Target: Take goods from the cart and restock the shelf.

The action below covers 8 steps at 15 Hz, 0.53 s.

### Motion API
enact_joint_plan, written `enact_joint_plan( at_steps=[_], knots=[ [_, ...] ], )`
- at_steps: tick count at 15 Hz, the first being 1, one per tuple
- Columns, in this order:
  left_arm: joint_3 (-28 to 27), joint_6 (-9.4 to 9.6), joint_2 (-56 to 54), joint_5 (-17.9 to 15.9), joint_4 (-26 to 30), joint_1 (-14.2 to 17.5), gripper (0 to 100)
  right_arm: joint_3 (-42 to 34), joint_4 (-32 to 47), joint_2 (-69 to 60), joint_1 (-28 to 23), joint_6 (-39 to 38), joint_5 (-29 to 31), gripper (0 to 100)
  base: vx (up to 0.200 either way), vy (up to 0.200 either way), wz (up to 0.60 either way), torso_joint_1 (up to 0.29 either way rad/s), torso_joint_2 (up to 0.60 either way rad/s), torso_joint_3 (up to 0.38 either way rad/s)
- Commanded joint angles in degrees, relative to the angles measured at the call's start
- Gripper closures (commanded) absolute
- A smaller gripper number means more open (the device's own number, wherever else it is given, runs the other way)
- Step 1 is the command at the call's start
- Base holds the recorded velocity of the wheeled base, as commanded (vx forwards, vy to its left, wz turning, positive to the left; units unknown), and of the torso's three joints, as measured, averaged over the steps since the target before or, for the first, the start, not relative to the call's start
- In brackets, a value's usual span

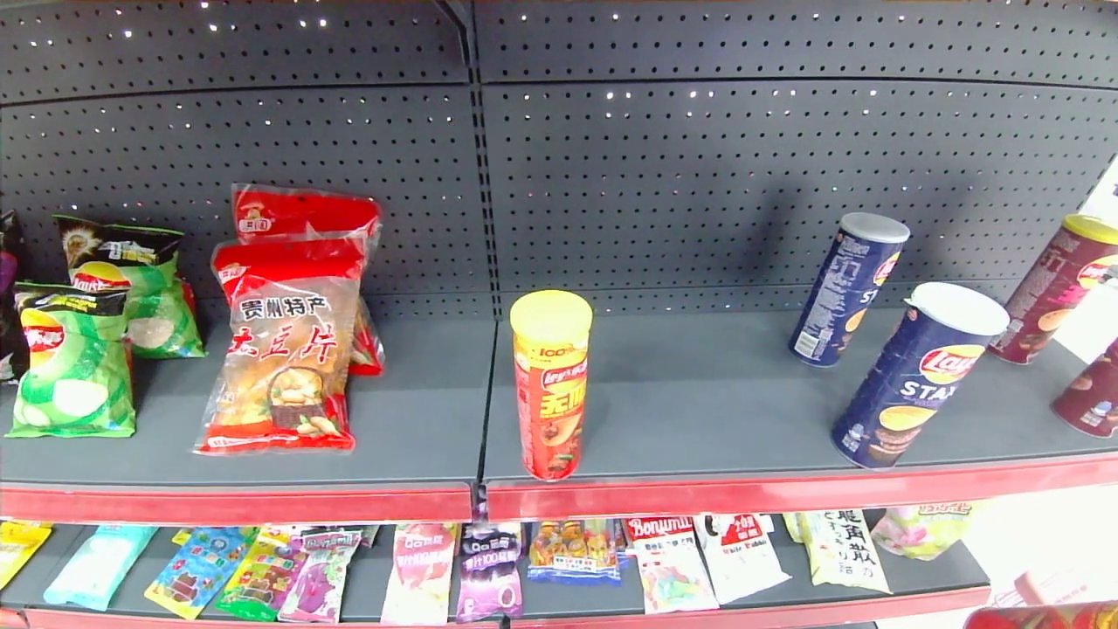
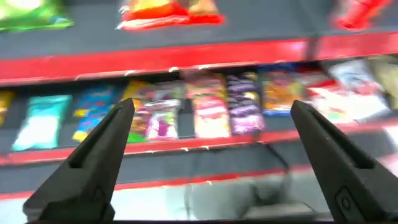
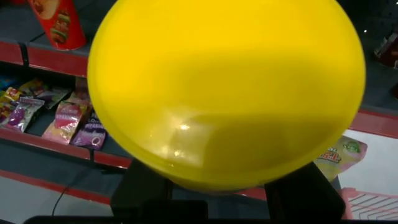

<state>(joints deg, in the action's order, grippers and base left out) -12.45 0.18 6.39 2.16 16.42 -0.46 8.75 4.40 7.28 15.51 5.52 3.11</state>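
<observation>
Right end effector point(image 3: 219, 198) gripped a cylindrical snack can with a yellow plastic lid point(image 3: 224, 87), its dark fingers pressed against the can's sides below the lid, in front of the grey metal shelf with a red front edge point(image 1: 699, 402). Left end effector point(image 2: 211, 106) hung with fingers spread wide, facing a lower shelf of small colourful snack packets point(image 2: 242, 99). On the grey shelf stood a red cylindrical can with a yellow lid point(image 1: 550, 393), near the front edge, and two dark blue cans with white lids point(image 1: 917, 376) stood well apart to its right.
</observation>
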Motion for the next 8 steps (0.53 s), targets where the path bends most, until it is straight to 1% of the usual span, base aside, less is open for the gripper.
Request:
enact_joint_plan(
  at_steps=[1,2,3,4,5,7,8],
  knots=[
    [6.7,-2.29,-6.3,0.0,-6.1,0.2,0,0.3,0.0,0.5,0.1,-0.1,-0.8,100,0.000,0.000,0.00,0.000,0.00,0.000],
    [8.8,-2.12,-6.4,-2.5,-11.1,0.2,0,0.6,-0.1,0.6,0.1,0.0,-1.7,100,0.000,0.000,0.00,0.000,0.00,0.000],
    [11.2,-1.24,-6.4,-4.1,-15.5,0.2,0,0.9,-0.1,0.9,0.1,0.0,-2.0,100,0.000,0.000,0.00,0.000,0.00,0.000],
    [12.4,0.52,-6.4,-2.1,-15.9,0.2,0,2.1,-0.1,2.3,0.0,0.0,-2.0,100,0.000,0.000,0.00,0.000,0.00,0.000],
    [12.3,-0.18,-6.3,-0.5,-15.2,0.2,0,3.1,-0.4,3.8,0.1,0.0,-2.0,100,0.000,0.000,0.00,0.000,0.00,0.000],
    [12.4,-0.27,-6.3,-1.1,-15.8,0.2,0,6.1,-0.5,7.4,0.1,0.0,-2.5,100,0.000,0.000,0.00,0.000,0.00,0.000],
    [12.4,-0.53,-6.3,-1.1,-15.9,0.2,0,8.8,-0.5,10.1,0.1,0.0,-3.8,100,0.000,0.000,0.00,0.000,0.00,0.000]
  ],
)
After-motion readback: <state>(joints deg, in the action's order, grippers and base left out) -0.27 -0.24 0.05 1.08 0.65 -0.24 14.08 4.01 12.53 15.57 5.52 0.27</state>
